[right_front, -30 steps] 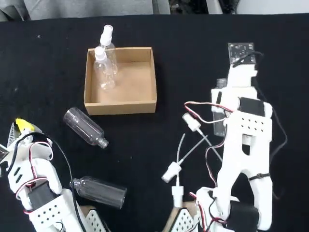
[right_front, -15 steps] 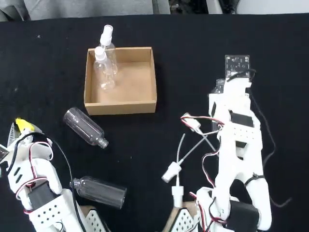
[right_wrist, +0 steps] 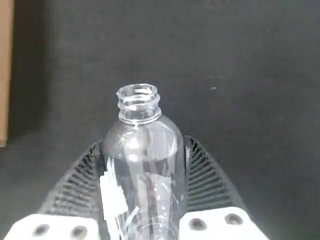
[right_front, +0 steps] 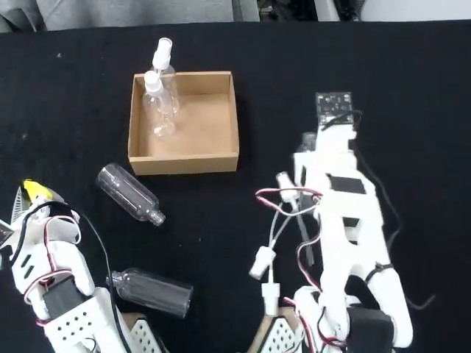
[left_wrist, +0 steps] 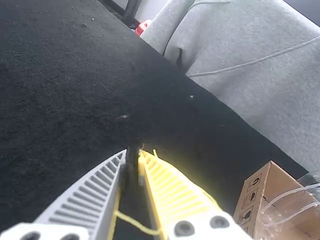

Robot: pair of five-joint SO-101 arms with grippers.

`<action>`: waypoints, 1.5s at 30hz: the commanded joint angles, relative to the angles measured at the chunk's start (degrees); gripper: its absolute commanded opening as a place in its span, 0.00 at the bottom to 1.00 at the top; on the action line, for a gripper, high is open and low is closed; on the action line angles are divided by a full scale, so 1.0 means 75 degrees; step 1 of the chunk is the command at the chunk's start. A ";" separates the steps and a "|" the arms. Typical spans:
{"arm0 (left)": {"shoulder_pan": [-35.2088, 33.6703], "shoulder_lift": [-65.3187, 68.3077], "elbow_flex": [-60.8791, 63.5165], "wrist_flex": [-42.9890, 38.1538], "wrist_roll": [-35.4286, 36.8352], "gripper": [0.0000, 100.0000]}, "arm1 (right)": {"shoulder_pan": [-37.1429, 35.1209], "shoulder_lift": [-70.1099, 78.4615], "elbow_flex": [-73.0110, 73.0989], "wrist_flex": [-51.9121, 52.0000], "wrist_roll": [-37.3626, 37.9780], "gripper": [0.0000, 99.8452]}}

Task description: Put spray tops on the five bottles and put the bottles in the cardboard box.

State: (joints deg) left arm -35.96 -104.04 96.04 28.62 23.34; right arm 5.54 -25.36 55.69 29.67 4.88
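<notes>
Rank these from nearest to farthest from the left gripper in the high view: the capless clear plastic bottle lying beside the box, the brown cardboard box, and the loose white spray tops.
1. Capless clear plastic bottle, lying just in front of the box.
2. Brown cardboard box, farther back, left of centre.
3. Loose white spray tops, farthest across, toward the right.

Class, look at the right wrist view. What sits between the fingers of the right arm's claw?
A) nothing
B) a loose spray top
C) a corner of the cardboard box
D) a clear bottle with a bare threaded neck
D: the right claw is shut on a clear bottle whose threaded neck is open and uncapped.
</notes>
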 commanded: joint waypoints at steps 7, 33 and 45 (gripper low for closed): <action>-0.0006 -0.0094 0.0182 0.0000 -0.0082 0.03 | -0.0809 -0.0346 -0.0018 0.0199 -0.0633 0.01; -0.0006 -0.0094 0.0182 0.0000 -0.0082 0.03 | -0.3657 -0.0873 -0.0123 0.0832 -0.3247 0.01; 0.0006 -0.0094 0.0182 0.0000 -0.0082 0.03 | -0.3657 -0.3347 -0.0111 0.2098 -0.2930 0.01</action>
State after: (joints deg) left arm -35.96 -104.04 96.04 28.62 23.34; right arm -20.92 -46.02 55.87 44.09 -18.51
